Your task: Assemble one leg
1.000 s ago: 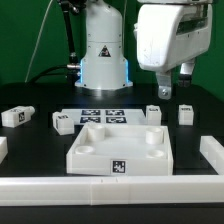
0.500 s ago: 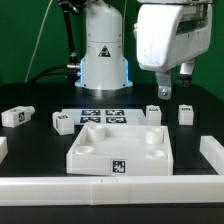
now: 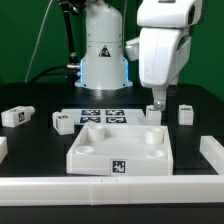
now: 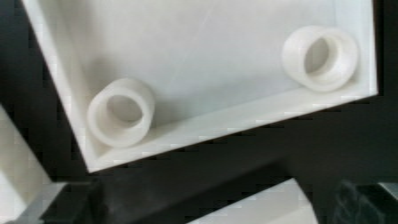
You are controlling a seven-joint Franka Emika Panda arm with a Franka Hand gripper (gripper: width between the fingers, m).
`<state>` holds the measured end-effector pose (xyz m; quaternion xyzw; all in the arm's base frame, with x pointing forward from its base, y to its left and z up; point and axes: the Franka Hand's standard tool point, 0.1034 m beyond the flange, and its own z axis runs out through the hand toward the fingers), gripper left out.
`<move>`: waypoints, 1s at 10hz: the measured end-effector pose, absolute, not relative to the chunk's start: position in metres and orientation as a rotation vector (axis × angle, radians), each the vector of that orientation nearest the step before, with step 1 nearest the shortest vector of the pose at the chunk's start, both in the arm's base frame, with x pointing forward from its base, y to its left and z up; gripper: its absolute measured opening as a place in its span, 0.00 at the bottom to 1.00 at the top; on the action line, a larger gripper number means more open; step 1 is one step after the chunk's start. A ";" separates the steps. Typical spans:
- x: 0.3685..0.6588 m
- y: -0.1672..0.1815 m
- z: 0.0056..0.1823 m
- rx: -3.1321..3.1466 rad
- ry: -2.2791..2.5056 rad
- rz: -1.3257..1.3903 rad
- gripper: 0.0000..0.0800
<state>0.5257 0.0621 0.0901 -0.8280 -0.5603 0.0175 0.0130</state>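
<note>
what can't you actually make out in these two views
1. Exterior view: the pincer hangs close over a leg; the angle hides whether its jaws are open or touch it.
2. Wrist view: the white panel is cut by the frame edges; only two sockets show.
3. Exterior view: the long white part is cut off at the exterior view's right edge.

Arm (image 3: pixel 163 45) swung toward exterior view's left, jaws lowered toward leg (image 3: pixel 153 114)
</note>
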 end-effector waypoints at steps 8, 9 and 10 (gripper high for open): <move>0.494 0.052 0.065 -2.518 -1.843 0.009 0.81; 0.476 0.052 0.054 -2.487 -1.872 0.018 0.81; 0.462 0.050 0.046 -2.466 -1.881 0.040 0.81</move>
